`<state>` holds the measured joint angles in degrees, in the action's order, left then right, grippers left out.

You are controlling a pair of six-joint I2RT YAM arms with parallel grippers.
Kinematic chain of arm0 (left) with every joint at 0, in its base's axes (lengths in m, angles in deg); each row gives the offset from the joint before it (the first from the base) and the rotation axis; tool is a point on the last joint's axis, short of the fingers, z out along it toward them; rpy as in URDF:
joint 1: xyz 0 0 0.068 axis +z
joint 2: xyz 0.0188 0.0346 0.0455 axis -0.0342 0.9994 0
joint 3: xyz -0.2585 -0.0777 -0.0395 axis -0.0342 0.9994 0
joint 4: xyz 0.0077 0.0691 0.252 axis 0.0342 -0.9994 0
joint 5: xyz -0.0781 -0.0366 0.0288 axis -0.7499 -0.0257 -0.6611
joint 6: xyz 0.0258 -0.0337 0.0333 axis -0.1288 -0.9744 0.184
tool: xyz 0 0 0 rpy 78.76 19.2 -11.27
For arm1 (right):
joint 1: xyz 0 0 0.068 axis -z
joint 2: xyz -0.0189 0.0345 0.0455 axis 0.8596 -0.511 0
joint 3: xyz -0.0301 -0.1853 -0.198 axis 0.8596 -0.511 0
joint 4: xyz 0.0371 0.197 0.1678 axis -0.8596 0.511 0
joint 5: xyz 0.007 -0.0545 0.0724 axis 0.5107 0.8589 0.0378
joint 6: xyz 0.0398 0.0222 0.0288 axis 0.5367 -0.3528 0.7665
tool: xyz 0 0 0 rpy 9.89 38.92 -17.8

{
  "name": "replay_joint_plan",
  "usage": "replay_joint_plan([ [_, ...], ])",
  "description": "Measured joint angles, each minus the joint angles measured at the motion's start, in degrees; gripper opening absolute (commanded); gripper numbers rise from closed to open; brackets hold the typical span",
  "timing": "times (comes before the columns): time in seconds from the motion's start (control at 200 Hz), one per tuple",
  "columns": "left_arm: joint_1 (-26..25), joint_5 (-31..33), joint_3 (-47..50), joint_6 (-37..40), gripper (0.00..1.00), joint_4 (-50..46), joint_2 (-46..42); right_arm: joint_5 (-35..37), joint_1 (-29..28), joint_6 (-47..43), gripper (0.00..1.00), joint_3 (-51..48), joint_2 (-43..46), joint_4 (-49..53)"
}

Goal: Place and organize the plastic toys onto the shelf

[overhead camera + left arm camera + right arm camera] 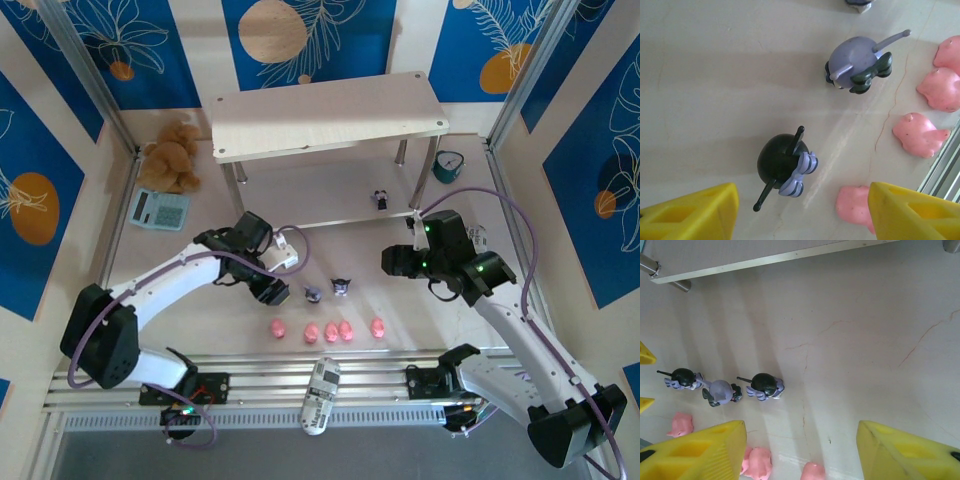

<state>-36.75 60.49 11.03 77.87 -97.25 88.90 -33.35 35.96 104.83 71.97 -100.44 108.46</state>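
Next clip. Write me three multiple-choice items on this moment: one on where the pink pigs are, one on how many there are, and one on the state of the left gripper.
1. Where are the pink pigs?
A) on the shelf's top board
B) in a row on the table, ahead of the arm bases
C) beside the teddy bear

2. How many pink pigs does the top view show?
A) three
B) five
C) seven

3. The left gripper is:
A) shut on a pig
B) shut on the clock
C) open, holding nothing

Answers:
1 B: the pigs lie side by side on the table surface.
2 B: five pink shapes can be counted in the row.
3 C: its yellow fingers stand apart, and a dark figurine sits untouched on the table just ahead of them.
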Motion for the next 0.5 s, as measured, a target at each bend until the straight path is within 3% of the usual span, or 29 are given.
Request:
replay_joint_plan([
  [0.5, -0.39, 1.42, 1.73, 1.05, 0.69, 2.47, 1.07, -0.83, 1.07, 0.00, 0.61, -0.02, 0.00, -0.04],
])
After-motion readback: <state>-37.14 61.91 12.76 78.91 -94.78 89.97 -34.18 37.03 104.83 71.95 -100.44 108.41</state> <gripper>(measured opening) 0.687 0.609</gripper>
